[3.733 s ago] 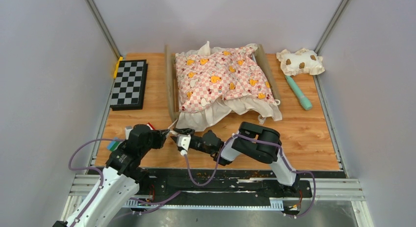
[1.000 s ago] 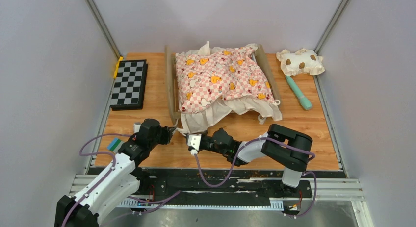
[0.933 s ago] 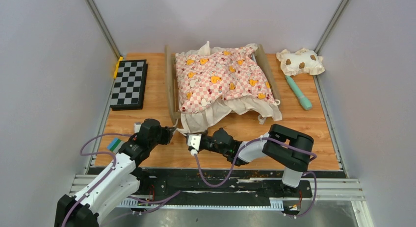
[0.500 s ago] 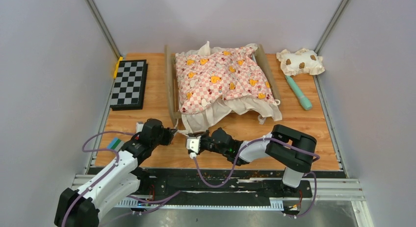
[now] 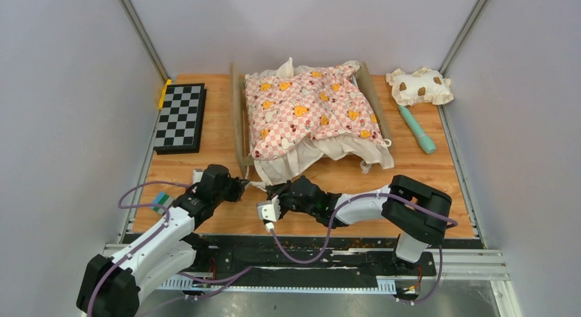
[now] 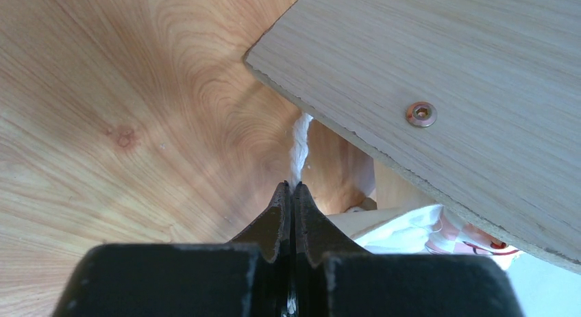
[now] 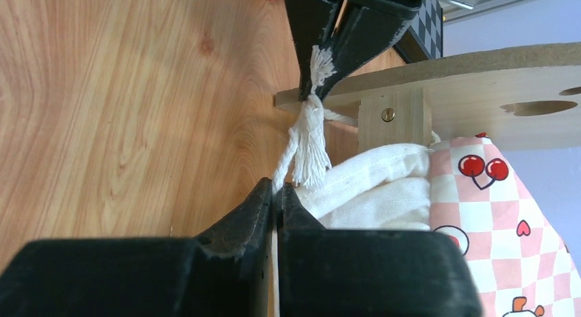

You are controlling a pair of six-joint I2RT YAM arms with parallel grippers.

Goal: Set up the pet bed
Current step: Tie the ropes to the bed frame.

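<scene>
The pet bed [image 5: 238, 118] stands toward the back middle of the counter [image 5: 425, 187], its wooden frame mostly covered by a pink checked cushion [image 5: 308, 108]. At its near left corner a white cord [image 7: 312, 135] is knotted by the frame. The left end effector [image 5: 241, 186] is pinched together on one strand, and the right end effector [image 5: 270, 189] is pinched on another, just beside it. A checkerboard [image 5: 180, 116] lies to the left and a spotted pillow [image 5: 419, 85] at the back right.
</scene>
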